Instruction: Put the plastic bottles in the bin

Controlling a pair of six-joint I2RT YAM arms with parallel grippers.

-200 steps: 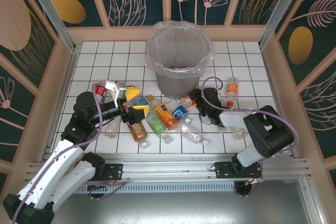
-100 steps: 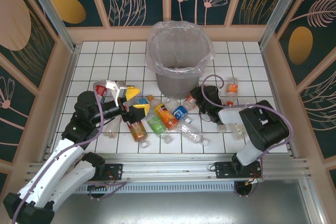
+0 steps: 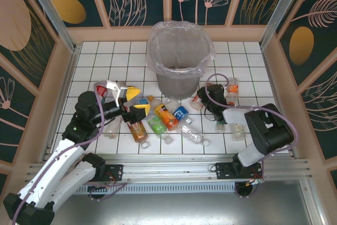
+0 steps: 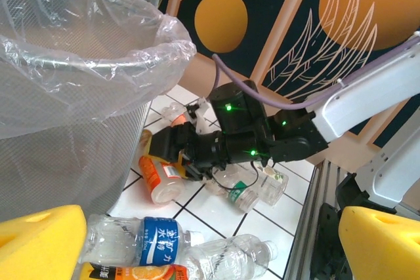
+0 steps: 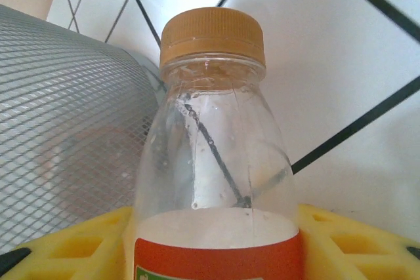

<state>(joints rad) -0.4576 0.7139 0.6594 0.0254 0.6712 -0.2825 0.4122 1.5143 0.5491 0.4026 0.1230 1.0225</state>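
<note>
The right claw (image 5: 213, 234) pinches an orange-capped bottle (image 5: 213, 162) at the foot of the bin (image 3: 176, 80)
The bottle is gripped across its body by the yellow pads (image 5: 341, 234), cap end away from the wrist, the bin's mesh wall just beside it; I'd say it must go up and leftward to clear the top. The left claw (image 3: 136, 104) hangs spread wide over the other bottles (image 3: 166, 117) on the white tiles (image 3: 105, 72), farther from the bin

Roughly 12 plastic bottles (image 3: 165, 116), 1 bin (image 3: 177, 85)
</note>
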